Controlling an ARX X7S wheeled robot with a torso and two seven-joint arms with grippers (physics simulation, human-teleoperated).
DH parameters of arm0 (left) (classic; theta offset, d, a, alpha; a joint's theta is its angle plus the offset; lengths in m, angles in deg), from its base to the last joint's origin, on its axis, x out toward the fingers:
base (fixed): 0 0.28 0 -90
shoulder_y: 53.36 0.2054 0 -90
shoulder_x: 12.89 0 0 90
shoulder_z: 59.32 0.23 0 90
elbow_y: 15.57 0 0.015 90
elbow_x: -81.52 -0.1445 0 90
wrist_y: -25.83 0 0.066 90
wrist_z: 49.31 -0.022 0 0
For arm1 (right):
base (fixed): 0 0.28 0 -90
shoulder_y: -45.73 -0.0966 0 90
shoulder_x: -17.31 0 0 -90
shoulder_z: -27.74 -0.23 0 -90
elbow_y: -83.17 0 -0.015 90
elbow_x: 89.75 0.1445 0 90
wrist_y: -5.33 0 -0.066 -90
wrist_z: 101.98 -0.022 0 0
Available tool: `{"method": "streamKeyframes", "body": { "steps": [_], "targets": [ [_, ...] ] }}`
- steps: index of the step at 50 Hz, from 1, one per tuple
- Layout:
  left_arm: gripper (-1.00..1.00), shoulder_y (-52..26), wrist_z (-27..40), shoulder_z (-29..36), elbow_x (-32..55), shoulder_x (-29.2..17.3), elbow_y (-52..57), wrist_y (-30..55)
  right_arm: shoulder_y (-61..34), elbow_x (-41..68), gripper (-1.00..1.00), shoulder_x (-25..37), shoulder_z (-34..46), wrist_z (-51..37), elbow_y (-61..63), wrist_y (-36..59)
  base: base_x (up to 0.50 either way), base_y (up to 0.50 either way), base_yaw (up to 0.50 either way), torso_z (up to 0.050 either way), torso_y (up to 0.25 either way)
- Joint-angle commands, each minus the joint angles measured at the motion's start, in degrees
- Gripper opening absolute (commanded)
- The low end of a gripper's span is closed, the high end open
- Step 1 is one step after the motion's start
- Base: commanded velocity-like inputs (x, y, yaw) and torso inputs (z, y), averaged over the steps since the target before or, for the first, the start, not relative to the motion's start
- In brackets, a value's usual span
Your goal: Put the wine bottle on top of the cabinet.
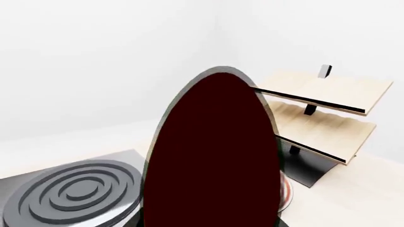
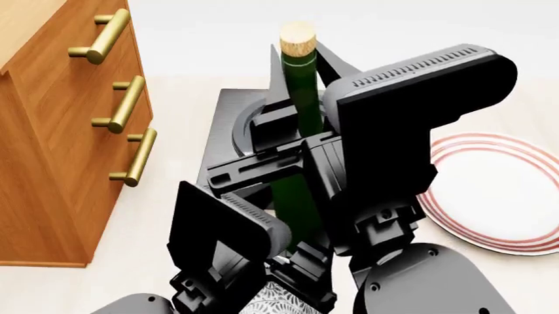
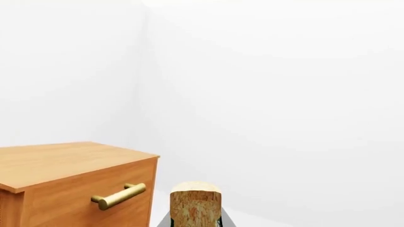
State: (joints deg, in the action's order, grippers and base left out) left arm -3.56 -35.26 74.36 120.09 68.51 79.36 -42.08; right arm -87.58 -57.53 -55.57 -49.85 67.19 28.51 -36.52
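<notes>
Nearest you, head view: both arms crowd the bottle [image 2: 297,118]. It stands upright, long axis vertical, cork up, sandwiched btwn the arm links. End effector tips not visible on either side, so you can't tell if either is spread or pinching. Left wrist cam has its middle filled by dark glass [image 1: 215,156], so left arm looks right against the body; right wrist cam shows only the cork [image 3: 196,205], i.e. near the neck. Which arm carries the load: can't tell.

Key relation: cabinet [image 2: 61,144] lies to the robot's left of the bottle, top edge at about cork level in right wrist cam [image 3: 69,161]. Judgement: you need lift first, then leftward travel; watch the bar handles [image 2: 131,104].

Right side: striped plate [image 2: 506,196]. Farther off: pale rack [image 1: 328,113]. White walls beyond; open air above.
</notes>
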Motion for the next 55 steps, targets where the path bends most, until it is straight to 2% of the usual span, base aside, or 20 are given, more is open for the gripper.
{"method": "streamKeyframes", "body": {
  "steps": [1, 3, 4, 17, 21, 24, 34, 40, 45, 48, 52, 55],
  "targets": [
    [-1.00, 0.0, 0.6, 0.4, 0.8, -0.2, -0.8, -0.8, 0.0, -0.3, -1.00, -0.3, -1.0, -0.1, 0.1, 0.1, 0.00, 0.00, 0.00, 0.000, 0.000],
    [-1.00, 0.0, 0.6, 0.4, 0.8, -0.3, -0.8, -0.8, 0.0, -0.3, -1.00, -0.2, -0.8, -0.2, 0.1, 0.0, 0.00, 0.00, 0.00, 0.000, 0.000],
    [-1.00, -0.1, 0.7, 0.5, 0.8, -0.3, -0.7, -0.7, 0.4, 0.2, 1.00, -0.4, -1.1, 0.1, 0.0, -0.2, 0.00, 0.00, 0.00, 0.000, 0.000],
    [-1.00, -1.2, 1.0, 0.8, 0.8, -0.1, -1.4, -0.3, 0.9, 2.6, 1.00, -0.5, -2.5, -1.7, 3.6, 1.6, 0.00, 0.00, 0.00, 0.001, 0.001],
    [-1.00, -1.4, 0.8, 0.6, 0.8, -0.1, -2.8, -0.7, 4.0, 2.7, 1.00, -0.4, -3.2, -2.7, 6.0, 0.7, 0.00, 0.00, 0.00, 0.000, 0.000],
    [-1.00, -1.6, 0.9, 0.0, 1.0, -0.3, -3.7, -0.9, 7.8, 5.0, 1.00, -0.9, -6.7, -4.6, 10.6, 0.0, 0.00, 0.00, 0.00, 0.000, 0.000],
    [-1.00, -1.4, 1.7, -1.3, 1.4, -2.3, -3.3, -1.2, 13.9, 4.2, 1.00, 2.9, -9.8, -10.2, 22.1, 1.5, 0.00, 0.00, 0.00, 0.000, 0.001],
    [-1.00, -2.4, 2.8, -3.0, 1.3, -4.9, -3.0, -0.8, 22.7, 3.7, 1.00, 3.6, -13.1, -10.8, 24.2, -4.3, 0.00, 0.00, 0.00, 0.000, 0.000],
    [-1.00, -3.2, 3.9, -4.0, 1.7, -6.6, -1.8, 0.3, 27.9, 0.9, 1.00, 4.3, -12.3, -10.6, 23.7, -9.2, 0.00, 0.00, 0.00, 0.002, 0.002],
    [-1.00, -6.3, 6.0, -6.3, 2.8, -9.2, 1.0, 3.1, 35.7, -5.2, 1.00, 3.8, -10.4, -8.8, 20.5, -16.9, 0.00, 0.00, 0.00, 0.000, 0.000],
    [-1.00, -10.4, 7.3, -7.9, 3.2, -10.0, 1.1, 5.2, 40.6, -8.7, 1.00, 3.0, -9.3, -7.1, 16.1, -23.5, 0.00, 0.00, 0.00, 0.000, 0.000],
    [-1.00, -12.9, 8.9, -9.4, 3.5, -10.2, 0.7, 6.5, 41.1, -9.0, 1.00, 3.0, -8.9, -7.1, 15.6, -24.1, 0.00, 0.00, 0.00, 0.000, 0.000]
  ]
}}
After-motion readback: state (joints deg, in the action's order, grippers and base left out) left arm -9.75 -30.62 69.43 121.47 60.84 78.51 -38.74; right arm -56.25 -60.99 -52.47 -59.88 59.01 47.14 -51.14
